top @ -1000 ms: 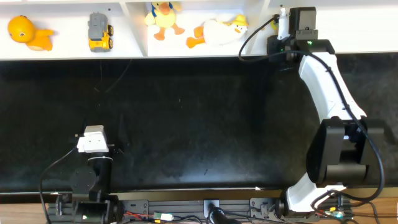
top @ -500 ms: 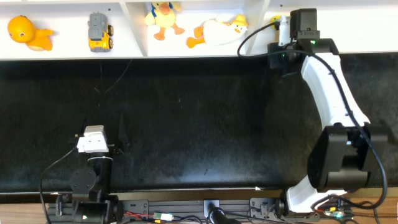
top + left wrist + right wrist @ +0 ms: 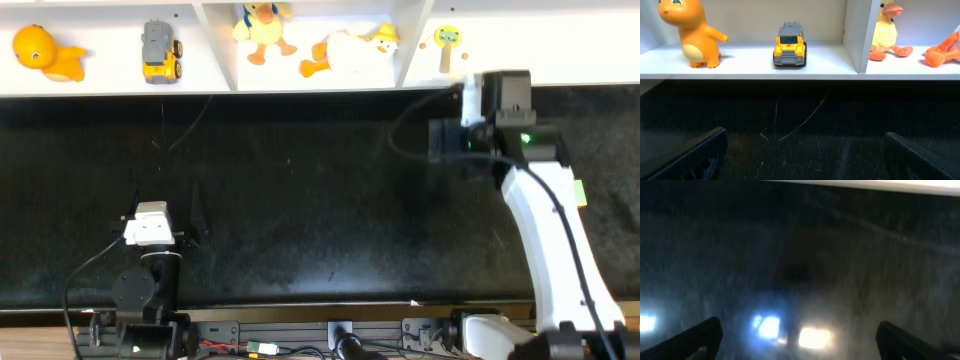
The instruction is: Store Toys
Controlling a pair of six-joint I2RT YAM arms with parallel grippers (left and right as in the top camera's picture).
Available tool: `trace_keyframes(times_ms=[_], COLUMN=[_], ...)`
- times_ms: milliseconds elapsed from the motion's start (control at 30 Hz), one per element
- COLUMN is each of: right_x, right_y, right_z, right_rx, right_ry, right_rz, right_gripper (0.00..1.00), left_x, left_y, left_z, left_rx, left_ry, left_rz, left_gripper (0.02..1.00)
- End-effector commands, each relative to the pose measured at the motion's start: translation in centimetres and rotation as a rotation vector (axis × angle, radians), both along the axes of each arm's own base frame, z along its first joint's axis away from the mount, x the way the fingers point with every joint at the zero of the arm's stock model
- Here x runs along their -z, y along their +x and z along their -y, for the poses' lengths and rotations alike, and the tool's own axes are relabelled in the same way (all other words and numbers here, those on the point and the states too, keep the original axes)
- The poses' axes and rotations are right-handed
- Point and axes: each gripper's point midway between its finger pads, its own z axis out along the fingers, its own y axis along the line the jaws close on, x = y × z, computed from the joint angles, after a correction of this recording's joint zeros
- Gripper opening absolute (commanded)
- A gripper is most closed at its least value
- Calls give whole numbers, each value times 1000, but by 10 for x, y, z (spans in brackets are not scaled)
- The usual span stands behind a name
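Closest in, the left gripper (image 3: 805, 134) sits low over the mat (image 3: 300, 200), at about 8 o'clock on it and just ahead of its own base. Its fingers (image 3: 695, 155) are spread wide and hold nothing. It's pointing toward 12, straight at the shelf (image 3: 300, 82).

Further out, the right gripper (image 3: 797, 325) is up around 1 o'clock on the mat, near the shelf's front edge. Its fingers (image 3: 690, 340) are wide apart too, not gripping anything, just mat with some light glare underneath.

Farthest back, along the 12 o'clock edge, is the white shelf. It's split into compartments and toys are sitting in it.

- **Left compartment:** the orange toy (image 3: 45, 52) stands upright at the 9 o'clock end. The truck (image 3: 160, 50) is beside it toward 3, apart from it.
- **Middle compartment:** the yellow duck (image 3: 263, 30) sits up by the left divider. A white duck (image 3: 350, 50) lies on its side at the yellow duck's 3 o'clock, really close, and I can't tell if they touch.
- **Right compartment:** a small toy (image 3: 447, 42), yellowish, sits just past the divider, roughly 11 o'clock from the right gripper. It's too small to say what it is.
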Motion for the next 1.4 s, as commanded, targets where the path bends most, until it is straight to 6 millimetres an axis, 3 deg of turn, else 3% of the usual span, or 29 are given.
trace_keyframes(times_ms=[33, 567, 1100, 1233, 1400], right_x=[-8, -64, -65, -61, -54], right_y=[-29, -49, -49, -53, -67], right_z=[15, 15, 17, 25, 49], right_rx=[39, 44, 51, 47, 23], right_ry=[-66, -59, -59, -66, -39], right_rz=[-13, 178, 183, 161, 112], right_gripper=[998, 996, 996, 998, 996], left_x=[-1, -1, -1, -1, -1], left_y=[0, 0, 0, 0, 0], left_z=[0, 0, 0, 0, 0], left_rx=[3, 3, 3, 3, 3], left_ry=[19, 19, 19, 19, 19], left_rz=[5, 5, 5, 5, 5], left_gripper=[998, 998, 998, 998, 998])
